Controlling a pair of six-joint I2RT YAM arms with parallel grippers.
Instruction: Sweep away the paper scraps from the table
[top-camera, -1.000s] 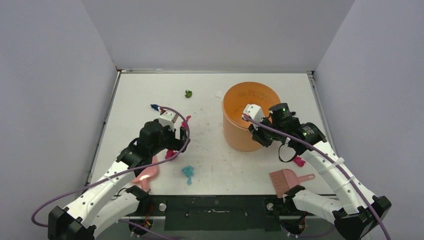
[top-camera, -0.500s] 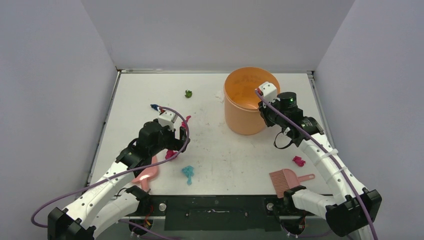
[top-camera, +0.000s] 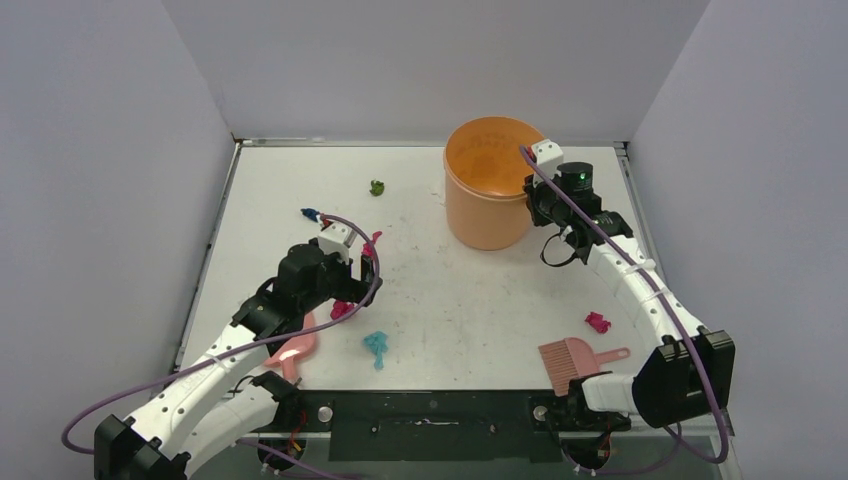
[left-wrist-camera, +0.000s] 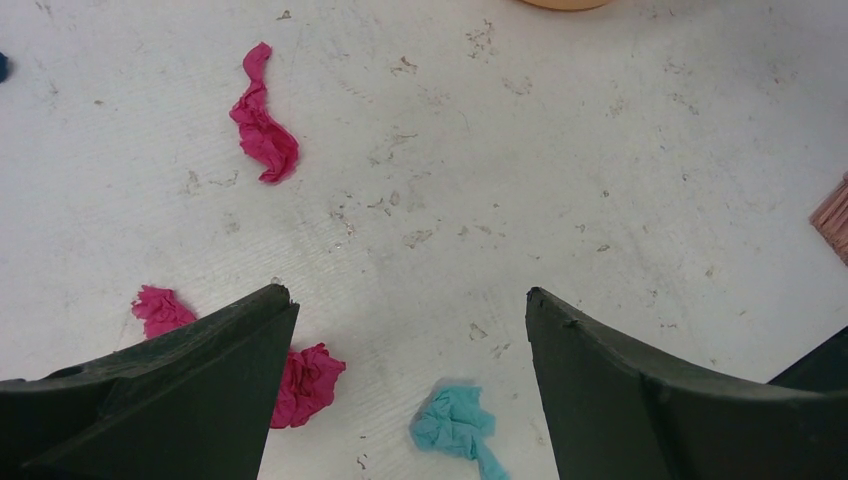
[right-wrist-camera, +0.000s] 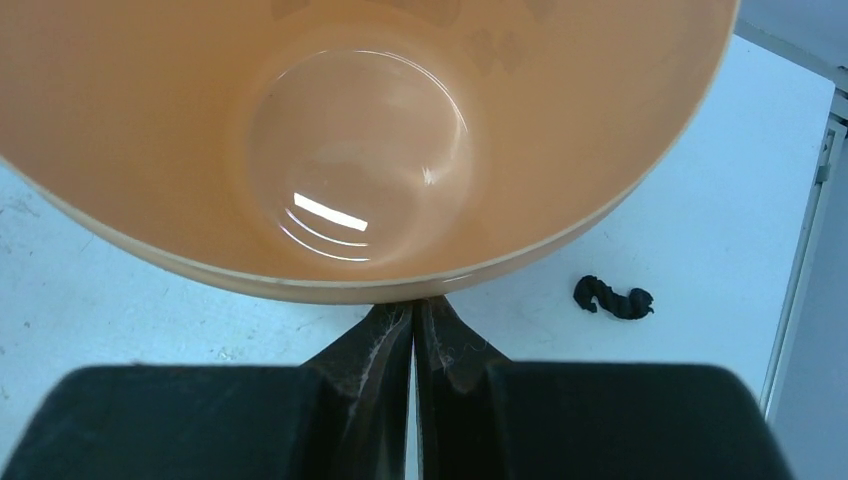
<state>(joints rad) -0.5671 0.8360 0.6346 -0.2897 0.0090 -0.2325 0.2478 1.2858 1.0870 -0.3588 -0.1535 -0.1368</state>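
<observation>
Left pincer (left-wrist-camera: 408, 295): fingers spread wide, nothing between them, hanging over the flat white scuffed tabletop (top-camera: 450, 300) left of centre. Crumpled paper scraps (top-camera: 376, 346) lie loose on the tabletop. Below this pincer: a twisted magenta strip (left-wrist-camera: 262, 130), two magenta wads (left-wrist-camera: 305, 380) partly hidden by one finger, and a cyan wad (left-wrist-camera: 455, 425) nearer the arm bases. Farther back: a green wad (top-camera: 377, 187) and a dark blue wad (top-camera: 311, 214). Another magenta wad (top-camera: 598, 322) sits near the right edge, and a dark wad (right-wrist-camera: 612, 298) just beside the bucket. Right pincer (right-wrist-camera: 414, 330): fingers pressed together, tips against the outer rim of the round orange plastic bucket (top-camera: 485, 225), upright at back right; cannot tell whether the rim is pinched. Pink bristled brush (top-camera: 572, 362) lies at the near right edge. Pink dustpan (top-camera: 295, 348) lies partly under the left arm.
</observation>
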